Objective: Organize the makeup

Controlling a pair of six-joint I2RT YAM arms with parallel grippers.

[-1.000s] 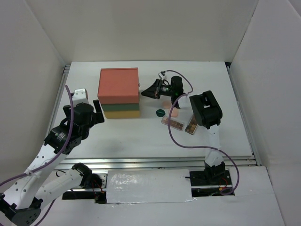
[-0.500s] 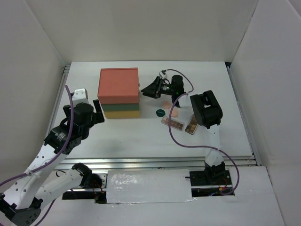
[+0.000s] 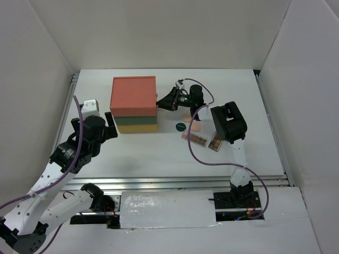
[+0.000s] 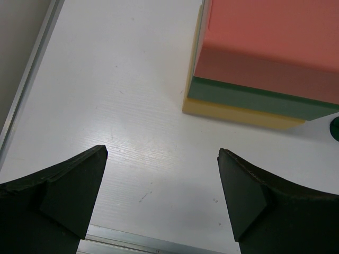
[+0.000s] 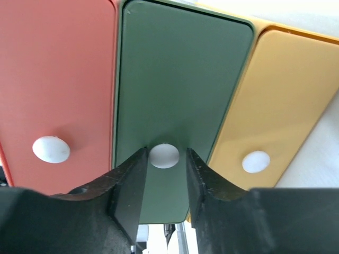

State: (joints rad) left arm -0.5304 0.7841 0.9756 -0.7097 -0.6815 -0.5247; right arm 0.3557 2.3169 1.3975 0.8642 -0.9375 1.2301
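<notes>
Left fingers: wide open, holding nothing.
Right fingers: either side of the round white knob on the green plastic drawer; cannot tell if squeezing.

A flat white surface lies under soft, even light that leaves only faint shadows. Plain white panels close it in on three sides: a back wall, a left wall and a right wall. A metal rail runs along its near edge, and a side rail along its left edge.
</notes>
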